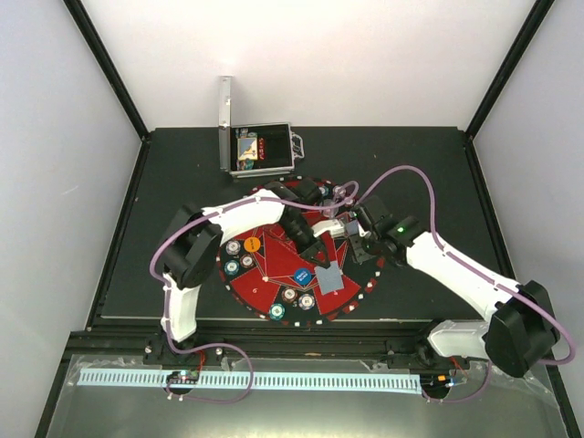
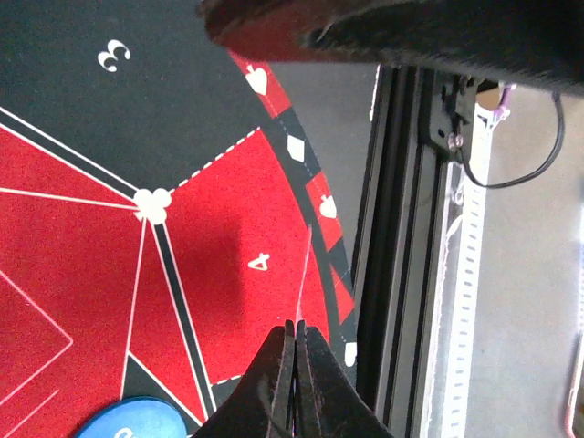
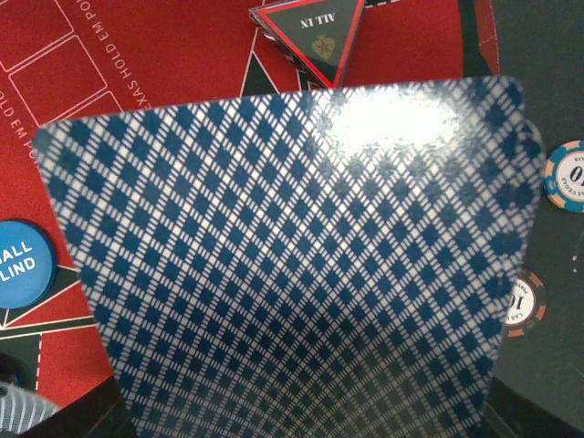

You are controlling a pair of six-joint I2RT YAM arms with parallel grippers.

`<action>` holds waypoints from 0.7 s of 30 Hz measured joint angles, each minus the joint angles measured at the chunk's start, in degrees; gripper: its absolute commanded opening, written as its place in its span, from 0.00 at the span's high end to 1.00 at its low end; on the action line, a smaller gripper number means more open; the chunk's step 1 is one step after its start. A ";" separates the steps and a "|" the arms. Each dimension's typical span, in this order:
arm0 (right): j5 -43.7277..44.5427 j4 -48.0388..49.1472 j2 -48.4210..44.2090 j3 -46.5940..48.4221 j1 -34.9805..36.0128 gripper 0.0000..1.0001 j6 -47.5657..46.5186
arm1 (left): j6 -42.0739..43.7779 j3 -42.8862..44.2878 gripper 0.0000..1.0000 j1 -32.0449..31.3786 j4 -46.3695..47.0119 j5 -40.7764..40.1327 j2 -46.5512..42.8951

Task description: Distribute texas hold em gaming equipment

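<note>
A round red-and-black mat (image 1: 258, 278) lies mid-table. My left gripper (image 1: 316, 257) (image 2: 299, 327) is shut on one playing card (image 1: 331, 279) held low over the mat's near right part. In the left wrist view that card (image 2: 305, 269) shows only as a thin pale edge. My right gripper (image 1: 347, 228) holds a deck of blue-checked playing cards (image 3: 292, 255). The deck fills the right wrist view and hides the fingers. Poker chips (image 1: 234, 248) (image 3: 568, 175) lie around the mat's rim. A blue disc (image 1: 301, 276) (image 3: 18, 260) lies beside the held card.
An open silver case (image 1: 260, 151) stands at the back of the table. A triangular "ALL IN" marker (image 3: 310, 32) lies on the mat (image 3: 137, 55). The dark metal rail (image 2: 401, 228) runs along the near edge, just past the mat (image 2: 219, 237).
</note>
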 measured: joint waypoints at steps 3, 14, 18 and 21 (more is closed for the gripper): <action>0.17 -0.09 -0.55 -0.46 -0.02 0.41 0.59 | 1.73 1.84 0.98 -0.39 -1.46 -0.63 2.25; 0.50 -1.25 -1.16 -1.31 -0.33 0.41 2.23 | 6.45 9.09 0.98 -0.79 -5.07 -4.02 10.82; 0.52 -1.64 -1.20 -1.44 -0.37 0.41 2.47 | 7.23 9.88 0.98 -0.85 -5.60 -5.75 12.76; 0.37 -1.60 -1.22 -1.53 -0.37 0.41 2.47 | 7.43 9.90 0.98 -0.94 -5.66 -6.69 13.57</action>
